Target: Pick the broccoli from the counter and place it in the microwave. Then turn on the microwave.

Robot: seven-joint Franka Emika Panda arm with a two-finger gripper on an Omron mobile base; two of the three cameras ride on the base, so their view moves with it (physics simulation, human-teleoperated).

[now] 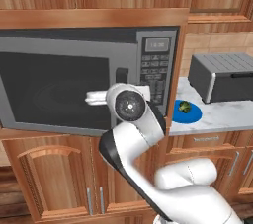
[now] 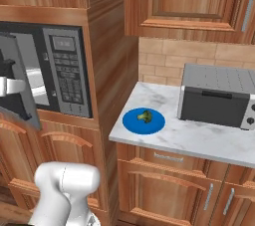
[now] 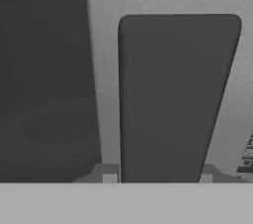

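So the robot's hand (image 3: pixel 155 181) sits low in the hand view with its two fingers on either side of the black vertical handle (image 3: pixel 173 99) of the wide grey built-in microwave (image 1: pixel 89 77), door swung partly out. Meanwhile the small dark-green broccoli floret (image 2: pixel 145 116) is on a round blue plate (image 2: pixel 132 122), middle of the right base view, on the white marbled counter (image 2: pixel 199 140) near a grey toaster oven (image 2: pixel 219 95).

Marbled counter (image 2: pixel 199 140) bears a blue plate (image 2: pixel 134 123) and toaster oven (image 2: pixel 219 98)
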